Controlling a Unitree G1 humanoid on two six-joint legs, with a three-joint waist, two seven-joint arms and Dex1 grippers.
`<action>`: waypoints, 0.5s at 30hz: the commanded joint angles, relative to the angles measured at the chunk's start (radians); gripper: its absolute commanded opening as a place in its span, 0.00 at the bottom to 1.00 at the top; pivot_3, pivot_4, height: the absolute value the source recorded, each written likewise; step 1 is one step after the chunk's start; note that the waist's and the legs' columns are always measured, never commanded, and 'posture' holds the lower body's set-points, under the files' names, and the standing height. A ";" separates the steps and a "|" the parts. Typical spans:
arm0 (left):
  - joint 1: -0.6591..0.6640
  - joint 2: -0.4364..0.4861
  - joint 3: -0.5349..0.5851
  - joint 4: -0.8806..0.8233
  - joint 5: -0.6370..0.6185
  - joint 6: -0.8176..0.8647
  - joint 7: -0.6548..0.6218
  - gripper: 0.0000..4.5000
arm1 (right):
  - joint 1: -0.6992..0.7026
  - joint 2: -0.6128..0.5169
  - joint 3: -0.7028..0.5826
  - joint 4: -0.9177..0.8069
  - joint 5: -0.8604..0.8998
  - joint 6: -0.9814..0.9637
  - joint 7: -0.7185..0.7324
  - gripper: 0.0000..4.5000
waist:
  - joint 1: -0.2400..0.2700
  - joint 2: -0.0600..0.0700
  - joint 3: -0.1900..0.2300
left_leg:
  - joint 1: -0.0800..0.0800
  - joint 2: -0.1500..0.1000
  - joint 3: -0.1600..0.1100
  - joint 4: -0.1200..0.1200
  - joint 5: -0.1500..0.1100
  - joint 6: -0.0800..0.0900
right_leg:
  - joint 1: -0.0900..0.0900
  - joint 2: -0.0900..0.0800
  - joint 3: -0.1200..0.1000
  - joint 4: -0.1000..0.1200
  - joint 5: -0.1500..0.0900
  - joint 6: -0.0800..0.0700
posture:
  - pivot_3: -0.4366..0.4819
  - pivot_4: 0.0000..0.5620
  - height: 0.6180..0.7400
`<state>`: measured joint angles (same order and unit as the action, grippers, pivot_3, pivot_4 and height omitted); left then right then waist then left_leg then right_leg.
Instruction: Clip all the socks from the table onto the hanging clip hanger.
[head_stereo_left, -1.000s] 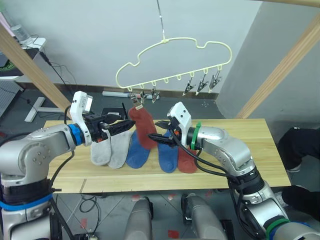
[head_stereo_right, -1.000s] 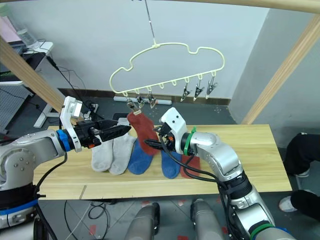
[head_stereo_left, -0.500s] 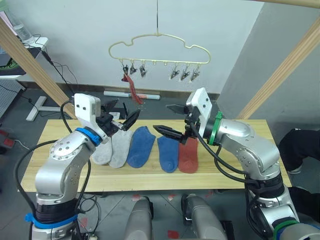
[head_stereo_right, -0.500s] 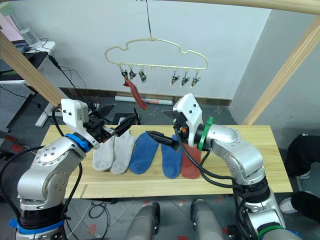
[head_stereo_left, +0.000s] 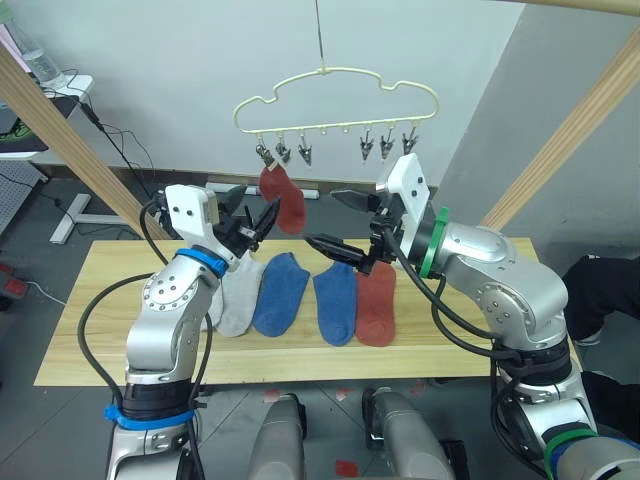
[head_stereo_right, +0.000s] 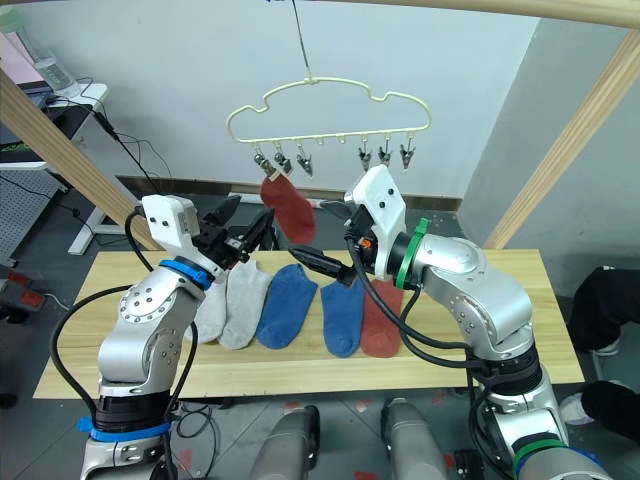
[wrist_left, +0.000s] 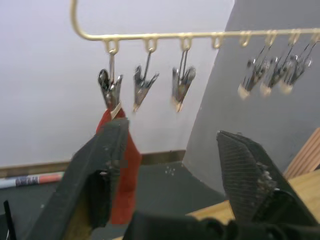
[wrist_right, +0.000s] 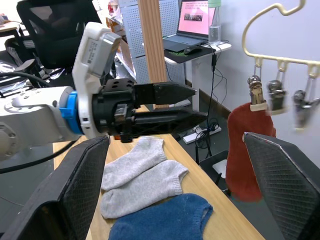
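Clip hanger (head_stereo_left: 335, 102) hangs above the table's (head_stereo_left: 100, 330) far edge, one rust-red sock (head_stereo_left: 283, 198) pinned in its leftmost clip. Five socks lie in a row on the table: two light grey socks (head_stereo_left: 232, 300) toward the left end, two blue socks (head_stereo_left: 282, 292) at mid-length, a second rust-red sock (head_stereo_left: 377, 302) right of them. Left gripper (head_stereo_left: 252, 218) is raised just left of the hanging sock, jaws spread, holding nothing. Right gripper (head_stereo_left: 340, 222) is raised above the blue socks, jaws wide apart, empty.
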<state>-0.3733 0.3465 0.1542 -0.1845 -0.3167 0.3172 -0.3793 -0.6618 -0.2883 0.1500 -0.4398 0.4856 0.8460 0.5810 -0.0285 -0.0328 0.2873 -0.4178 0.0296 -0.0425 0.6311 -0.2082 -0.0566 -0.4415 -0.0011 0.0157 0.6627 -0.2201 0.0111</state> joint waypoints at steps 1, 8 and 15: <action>-0.046 -0.003 -0.009 0.054 0.031 -0.047 0.008 0.42 | -0.031 0.011 -0.006 -0.008 0.000 -0.022 -0.019 1.00 | 0.000 0.000 0.000 | 0.000 0.000 0.000 0.000 0.000 0.000 | 0.000 0.000 0.000 0.000 0.000 0.000 | 0.48 0.48 1.00; -0.086 -0.030 0.003 0.140 0.047 -0.109 0.031 0.42 | -0.045 0.020 -0.026 0.040 0.008 -0.036 -0.024 1.00 | 0.000 -0.001 -0.001 | -0.001 0.000 0.000 0.000 0.000 0.000 | 0.000 0.000 0.000 -0.001 0.000 0.000 | 0.46 0.46 1.00; -0.110 -0.035 0.011 0.227 0.046 -0.152 0.025 0.42 | -0.077 0.038 0.005 0.047 -0.028 -0.052 -0.051 1.00 | -0.002 -0.001 -0.002 | 0.000 0.000 0.000 0.000 0.000 0.000 | 0.000 0.000 0.000 0.000 0.000 0.000 | 0.45 0.43 1.00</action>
<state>-0.4709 0.3146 0.1469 0.0537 -0.2682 0.1906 -0.3584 -0.7288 -0.2542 0.1593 -0.3591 0.4521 0.8007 0.5392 -0.0306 -0.0339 0.2858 -0.4174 0.0296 -0.0427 0.6310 -0.2081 -0.0565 -0.4412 -0.0011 0.0151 0.6630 -0.2201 0.0111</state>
